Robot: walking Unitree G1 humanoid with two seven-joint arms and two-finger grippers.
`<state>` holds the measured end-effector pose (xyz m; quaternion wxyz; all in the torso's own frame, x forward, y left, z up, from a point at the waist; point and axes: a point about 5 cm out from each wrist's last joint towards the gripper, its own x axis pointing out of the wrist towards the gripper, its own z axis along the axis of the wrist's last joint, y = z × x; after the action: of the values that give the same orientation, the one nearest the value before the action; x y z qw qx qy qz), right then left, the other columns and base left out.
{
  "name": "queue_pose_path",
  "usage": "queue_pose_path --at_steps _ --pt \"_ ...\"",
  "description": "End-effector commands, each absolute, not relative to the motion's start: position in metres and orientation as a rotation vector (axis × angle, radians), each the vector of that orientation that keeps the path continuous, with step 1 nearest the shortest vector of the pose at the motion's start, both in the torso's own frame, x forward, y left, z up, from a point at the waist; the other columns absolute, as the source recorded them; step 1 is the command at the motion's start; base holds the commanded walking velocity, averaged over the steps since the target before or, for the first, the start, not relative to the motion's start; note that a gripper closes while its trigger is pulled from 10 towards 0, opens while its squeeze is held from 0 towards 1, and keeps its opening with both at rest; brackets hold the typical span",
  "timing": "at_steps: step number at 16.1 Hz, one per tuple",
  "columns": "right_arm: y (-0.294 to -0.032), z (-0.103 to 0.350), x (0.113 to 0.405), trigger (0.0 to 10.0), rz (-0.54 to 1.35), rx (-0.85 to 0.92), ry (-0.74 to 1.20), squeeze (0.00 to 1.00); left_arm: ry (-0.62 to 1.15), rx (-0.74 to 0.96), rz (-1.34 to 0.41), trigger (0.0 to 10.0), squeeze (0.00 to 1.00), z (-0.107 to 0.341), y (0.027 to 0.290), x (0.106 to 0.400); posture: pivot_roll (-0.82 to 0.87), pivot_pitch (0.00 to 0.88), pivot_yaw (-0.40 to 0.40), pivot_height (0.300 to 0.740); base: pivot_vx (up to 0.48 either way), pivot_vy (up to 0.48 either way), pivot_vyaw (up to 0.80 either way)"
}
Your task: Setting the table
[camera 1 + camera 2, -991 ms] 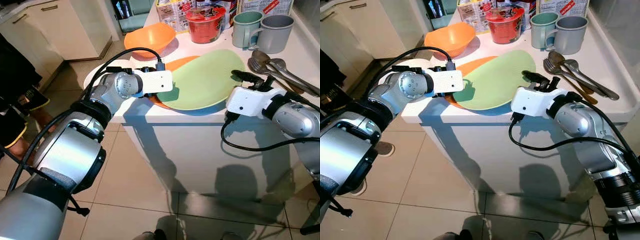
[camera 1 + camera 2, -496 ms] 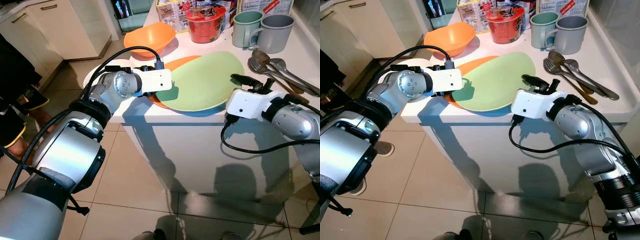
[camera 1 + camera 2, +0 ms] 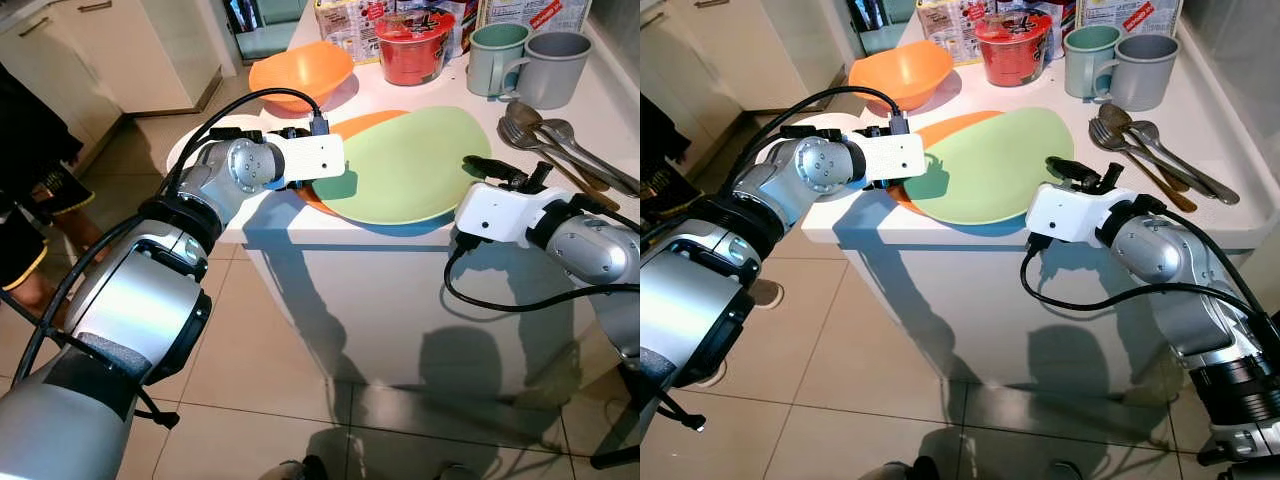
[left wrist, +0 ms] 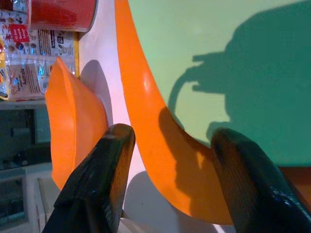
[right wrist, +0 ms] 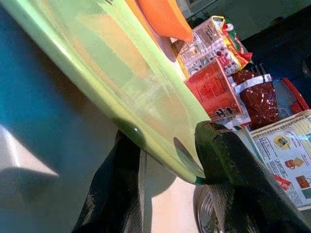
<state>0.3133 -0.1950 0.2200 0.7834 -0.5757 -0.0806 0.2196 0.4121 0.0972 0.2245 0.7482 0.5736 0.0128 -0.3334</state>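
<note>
A green plate (image 3: 405,165) lies on top of an orange plate (image 3: 355,125) at the white table's near edge, with a sliver of blue plate (image 3: 400,225) under both. My left gripper (image 4: 172,141) is at the stack's left rim. It is open, with the orange plate (image 4: 146,97) rim between its fingers (image 4: 104,174). At the right rim my right gripper (image 3: 475,162) is open. One finger (image 5: 218,155) is over the green plate (image 5: 121,82) edge and the other under it.
An orange bowl (image 3: 300,72), a red noodle cup (image 3: 412,48), a green mug (image 3: 497,55) and a grey mug (image 3: 560,65) stand behind the plates. Cutlery (image 3: 560,140) lies to the right. A person (image 3: 30,180) stands at the left by cabinets.
The whole picture has barely shifted. Both grippers remain at the plate rims with no clear change in their fingers.
</note>
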Motion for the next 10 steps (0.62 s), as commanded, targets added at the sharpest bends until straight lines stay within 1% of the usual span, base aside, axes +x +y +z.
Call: queue_pose_path --at_steps 1,10 --pt "-0.1792 0.2368 0.3087 0.0 0.495 -1.169 -0.296 0.00 0.210 1.257 -0.844 10.0 0.00 0.1749 0.1006 0.4002 -0.12 0.128 0.186 0.740 0.000 0.000 0.00" --pt "-0.1792 0.2368 0.3087 0.0 0.495 -1.169 -0.296 0.00 0.210 1.257 -0.844 10.0 0.00 0.1749 0.1006 0.4002 -0.12 0.128 0.186 0.740 0.000 0.000 0.00"
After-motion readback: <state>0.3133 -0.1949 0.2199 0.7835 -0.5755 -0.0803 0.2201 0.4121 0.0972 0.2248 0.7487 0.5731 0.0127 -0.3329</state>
